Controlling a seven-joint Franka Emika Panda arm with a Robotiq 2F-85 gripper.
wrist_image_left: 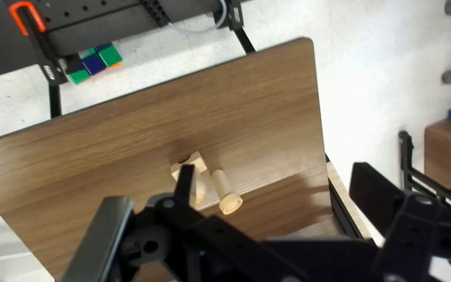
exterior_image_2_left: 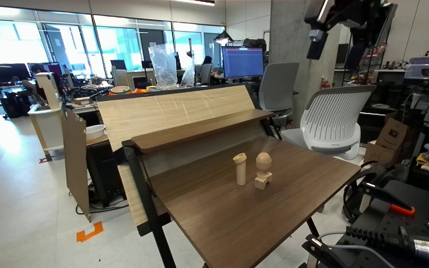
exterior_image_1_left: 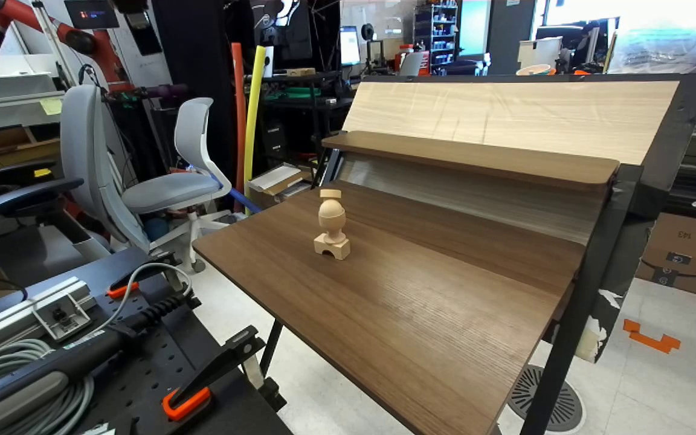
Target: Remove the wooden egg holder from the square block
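The wooden egg holder, a rounded light tan piece with an egg-like top, shows in both exterior views (exterior_image_1_left: 334, 222) (exterior_image_2_left: 263, 165). It stands upright on the square block (exterior_image_1_left: 331, 246) (exterior_image_2_left: 263, 181), a small tan block with an arched notch. No peg shows on the block. In the wrist view, one finger partly hides the egg holder (wrist_image_left: 201, 192) and the block (wrist_image_left: 199, 161). My gripper (wrist_image_left: 274, 172) is open, with nothing between its fingers. In an exterior view the gripper (exterior_image_2_left: 333, 61) hangs high in the air, well apart from the wooden pieces.
A tan wooden cylinder (exterior_image_2_left: 241, 174) with a wider slanted cap stands beside the block; in an exterior view only its cap (exterior_image_1_left: 330, 194) shows. The brown table (exterior_image_1_left: 420, 314) has a raised shelf (exterior_image_1_left: 475, 158) at the back. A black pegboard cart (exterior_image_1_left: 161, 344) stands by its front.
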